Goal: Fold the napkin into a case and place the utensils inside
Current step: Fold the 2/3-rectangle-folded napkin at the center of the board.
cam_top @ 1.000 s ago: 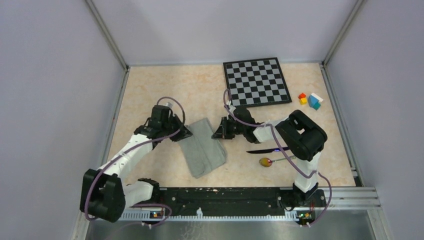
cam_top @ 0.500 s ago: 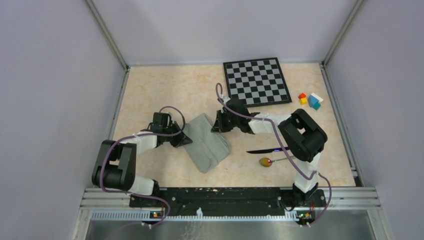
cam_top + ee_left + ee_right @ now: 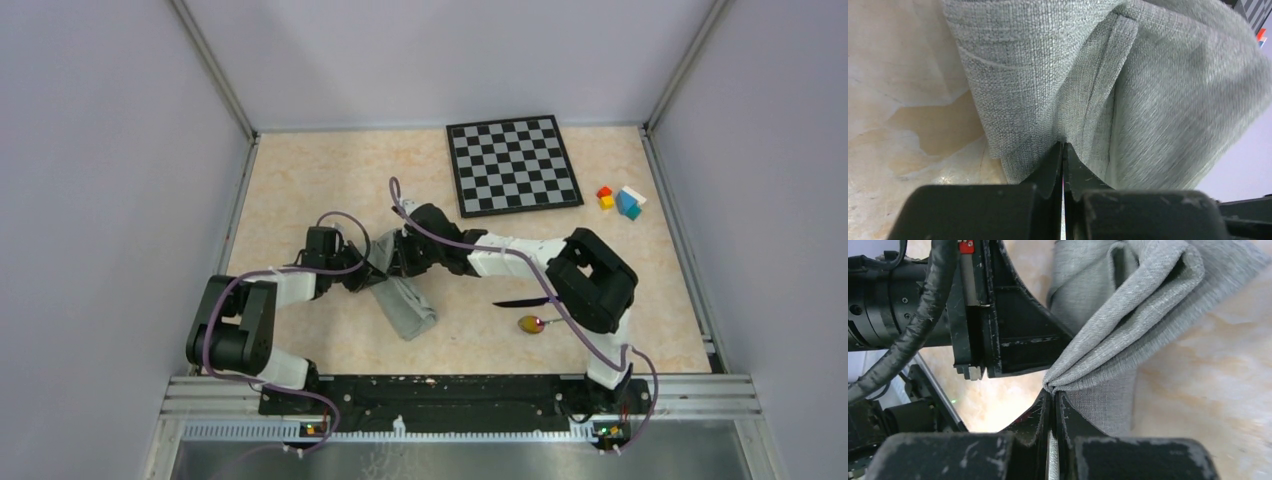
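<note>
The grey-green napkin [image 3: 408, 305] lies folded into a narrow strip left of the table's middle, its far end lifted. My left gripper [image 3: 368, 274] is shut on the napkin's [image 3: 1108, 85] left edge. My right gripper [image 3: 395, 256] reaches over from the right and is shut on a bunched corner of the napkin [image 3: 1128, 325], held just beside the left gripper's fingers [image 3: 1013, 335]. The dark knife [image 3: 520, 301] and the spoon [image 3: 535, 323] with the yellow-red bowl lie on the table by the right arm's base.
A black-and-white chessboard [image 3: 513, 164] lies at the back. Small coloured blocks [image 3: 620, 199] sit at its right. Metal frame rails run along both sides and the near edge.
My right gripper has carried the napkin's right corner leftward across the cloth to the left gripper. The napkin is now narrower. The left gripper has lowered and held its place.
</note>
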`<state>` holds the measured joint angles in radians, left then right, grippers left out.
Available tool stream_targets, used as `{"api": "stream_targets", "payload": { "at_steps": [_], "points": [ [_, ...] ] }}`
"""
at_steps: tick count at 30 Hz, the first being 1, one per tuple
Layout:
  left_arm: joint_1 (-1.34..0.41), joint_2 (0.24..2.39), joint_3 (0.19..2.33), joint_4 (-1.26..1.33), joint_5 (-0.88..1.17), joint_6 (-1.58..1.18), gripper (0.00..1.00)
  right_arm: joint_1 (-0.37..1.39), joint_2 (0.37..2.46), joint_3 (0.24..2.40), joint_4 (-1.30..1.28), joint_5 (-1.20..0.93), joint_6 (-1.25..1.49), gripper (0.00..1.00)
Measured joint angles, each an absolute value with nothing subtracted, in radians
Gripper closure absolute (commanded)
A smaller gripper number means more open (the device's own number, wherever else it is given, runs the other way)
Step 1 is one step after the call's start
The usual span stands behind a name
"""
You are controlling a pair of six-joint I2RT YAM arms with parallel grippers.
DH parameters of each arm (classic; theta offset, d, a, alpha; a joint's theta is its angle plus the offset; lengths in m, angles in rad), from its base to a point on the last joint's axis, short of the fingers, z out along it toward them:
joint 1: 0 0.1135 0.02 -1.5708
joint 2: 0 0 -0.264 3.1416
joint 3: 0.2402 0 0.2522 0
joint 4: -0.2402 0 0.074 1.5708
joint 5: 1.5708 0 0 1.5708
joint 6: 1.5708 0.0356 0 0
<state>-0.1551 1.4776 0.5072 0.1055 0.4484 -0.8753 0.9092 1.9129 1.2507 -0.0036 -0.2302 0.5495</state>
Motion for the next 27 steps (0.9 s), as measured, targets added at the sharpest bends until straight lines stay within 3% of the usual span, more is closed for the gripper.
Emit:
{"api": "stream_targets", "payload": {
  "at_steps": [8, 14, 17, 22, 27],
  "points": [
    [-0.155, 1.472, 0.499, 0.119, 0.453, -0.876, 1.0, 0.94, 2.004, 1.218, 0.112, -0.252, 0.681, 1.0],
    [-0.147, 1.377, 0.505, 0.018, 0.448, -0.805, 0.69, 0.939, 2.016, 1.217, 0.119, -0.252, 0.692, 1.0],
    [-0.13, 1.296, 0.516, -0.055, 0.45, -0.774, 0.65, 0.939, 2.016, 1.217, 0.119, -0.251, 0.691, 1.0],
    [-0.09, 1.206, 0.511, -0.109, 0.449, -0.746, 0.7, 0.939, 2.016, 1.217, 0.108, -0.243, 0.688, 1.0],
    [-0.077, 1.314, 0.482, -0.086, 0.458, -0.733, 0.81, 0.94, 2.016, 1.227, 0.081, -0.227, 0.68, 1.0]
  ]
}}
